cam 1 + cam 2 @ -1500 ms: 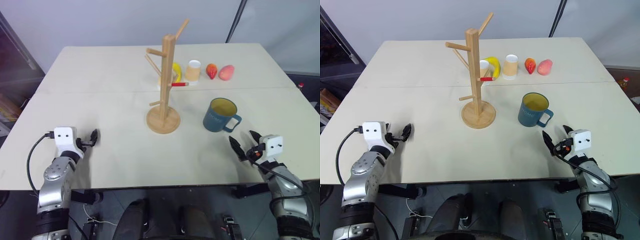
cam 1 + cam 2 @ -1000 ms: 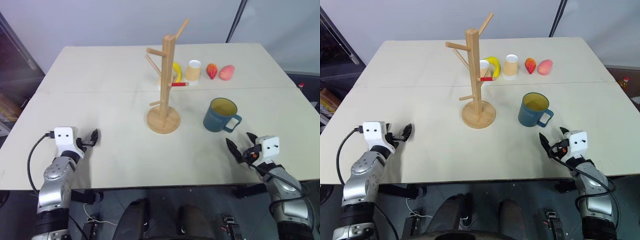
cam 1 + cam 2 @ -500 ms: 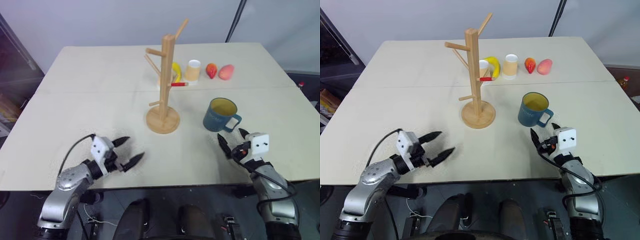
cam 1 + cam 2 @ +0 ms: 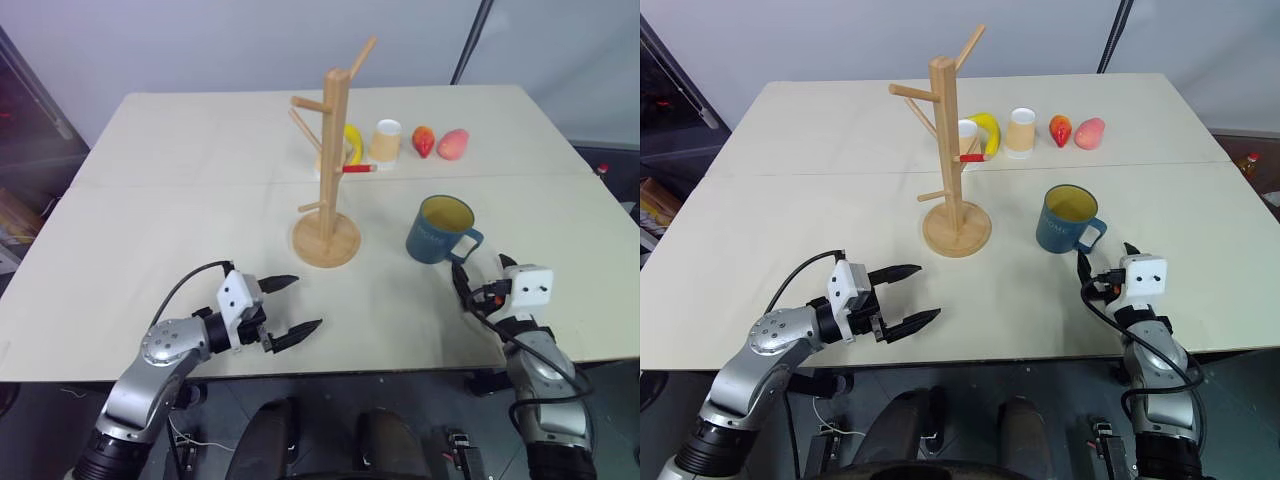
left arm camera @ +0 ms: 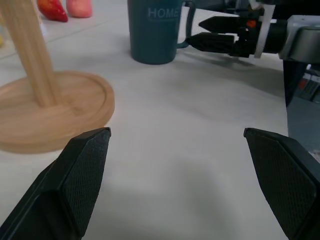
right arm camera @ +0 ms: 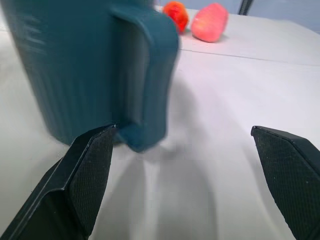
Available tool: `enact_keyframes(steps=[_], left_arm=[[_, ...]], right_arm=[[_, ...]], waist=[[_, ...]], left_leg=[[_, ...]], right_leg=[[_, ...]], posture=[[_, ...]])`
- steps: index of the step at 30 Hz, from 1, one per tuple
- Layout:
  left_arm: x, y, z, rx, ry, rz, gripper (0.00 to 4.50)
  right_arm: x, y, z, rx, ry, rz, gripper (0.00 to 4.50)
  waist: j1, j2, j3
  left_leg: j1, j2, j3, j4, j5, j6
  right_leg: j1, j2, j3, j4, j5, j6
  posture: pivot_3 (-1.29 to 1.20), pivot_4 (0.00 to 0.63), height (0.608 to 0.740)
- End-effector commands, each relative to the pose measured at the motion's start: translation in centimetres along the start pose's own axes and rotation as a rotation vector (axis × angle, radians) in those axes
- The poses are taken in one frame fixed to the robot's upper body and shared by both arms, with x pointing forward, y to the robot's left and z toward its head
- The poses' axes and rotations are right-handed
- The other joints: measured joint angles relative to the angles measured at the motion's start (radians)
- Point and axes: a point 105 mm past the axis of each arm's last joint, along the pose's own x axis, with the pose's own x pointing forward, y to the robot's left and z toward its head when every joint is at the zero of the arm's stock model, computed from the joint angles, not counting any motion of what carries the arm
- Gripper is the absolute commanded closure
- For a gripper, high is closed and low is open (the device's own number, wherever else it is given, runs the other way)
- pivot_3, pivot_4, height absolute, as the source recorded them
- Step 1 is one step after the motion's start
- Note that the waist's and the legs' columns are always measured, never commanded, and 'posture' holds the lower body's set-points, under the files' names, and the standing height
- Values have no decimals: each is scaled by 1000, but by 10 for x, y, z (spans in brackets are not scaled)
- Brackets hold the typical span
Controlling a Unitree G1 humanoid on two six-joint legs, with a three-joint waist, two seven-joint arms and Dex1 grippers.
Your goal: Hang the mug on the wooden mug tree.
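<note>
In the left eye view, the wooden mug tree (image 4: 331, 180) stands upright on its round base near the middle of the pale table (image 4: 180, 230), just on the near side of the seam that crosses it. The mug (image 4: 440, 230), dark blue with a yellow inside, stands upright toward the right edge, well apart from the tree, its handle turned toward the near right corner. The left gripper (image 4: 290, 305) hovers by the near edge, fingers spread wide and empty, pointing across toward the right. The right gripper (image 4: 482, 275) sits just beside the mug's handle with its fingers apart and nothing between them. Toward the far edge, behind the tree, lie a banana (image 4: 353, 142), a tan paper cup (image 4: 386, 141), a strawberry (image 4: 424, 142) and a peach (image 4: 453, 144) in a row.

The right eye view gives the same layout; a red-tipped peg of the tree shows in front of the banana.

In the left wrist view, the left gripper's two black fingertips (image 5: 80, 172) stand far apart above bare table. Ahead are the tree's disc base (image 5: 50, 112) and the mug with pale lettering, the right gripper's fingers close to its handle.

In the right wrist view, the mug handle (image 6: 145, 75) stands directly ahead between the wide-set fingers, untouched.
</note>
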Motion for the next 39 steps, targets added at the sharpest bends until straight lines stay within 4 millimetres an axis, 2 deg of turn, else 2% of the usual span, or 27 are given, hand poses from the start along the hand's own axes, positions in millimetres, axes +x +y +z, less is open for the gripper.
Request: enact_keyframes(steps=[1, 19, 22, 29, 35, 37, 39], left_arm=[[3, -6, 7, 34, -33, -21, 0], [1, -9, -10, 37, -31, -11, 0], [2, -9, -11, 39, -34, -13, 0], [3, -9, -10, 40, -36, -11, 0], [3, -8, -8, 43, -36, -7, 0], [2, -7, -8, 45, -33, -1, 0], [1, -6, -8, 47, -29, 5, 0]], right_arm=[[3, -7, 9, -18, -49, -43, 41], [22, -4, 9, -12, -61, -87, 41], [25, 4, 9, 13, -59, -50, 793], [27, 20, 13, 65, -61, 32, 4413], [25, 31, 21, 32, -73, 102, 4463], [23, 40, 35, -74, -105, 185, 4463], [20, 58, 56, -237, -161, 330, 4463]], waist=[[0, 0, 0], [0, 0, 0], [0, 0, 0], [-1, 0, 0], [0, 0, 0], [0, 0, 0], [-1, 2, 1]], left_leg=[[0, 0, 0, 0, 0, 0], [0, 0, 0, 0, 0, 0], [0, 0, 0, 0, 0, 0], [0, 0, 0, 0, 0, 0], [0, 0, 0, 0, 0, 0], [0, 0, 0, 0, 0, 0], [0, 0, 0, 0, 0, 0]], right_leg=[[0, 0, 0, 0, 0, 0], [0, 0, 0, 0, 0, 0], [0, 0, 0, 0, 0, 0], [0, 0, 0, 0, 0, 0], [0, 0, 0, 1, 0, 0], [0, 0, 0, 1, 0, 0], [0, 0, 0, 1, 0, 0]], posture=[[0, 150, 740], [0, 150, 740], [0, 150, 740], [0, 150, 740], [0, 150, 740], [0, 150, 740], [0, 150, 740]])
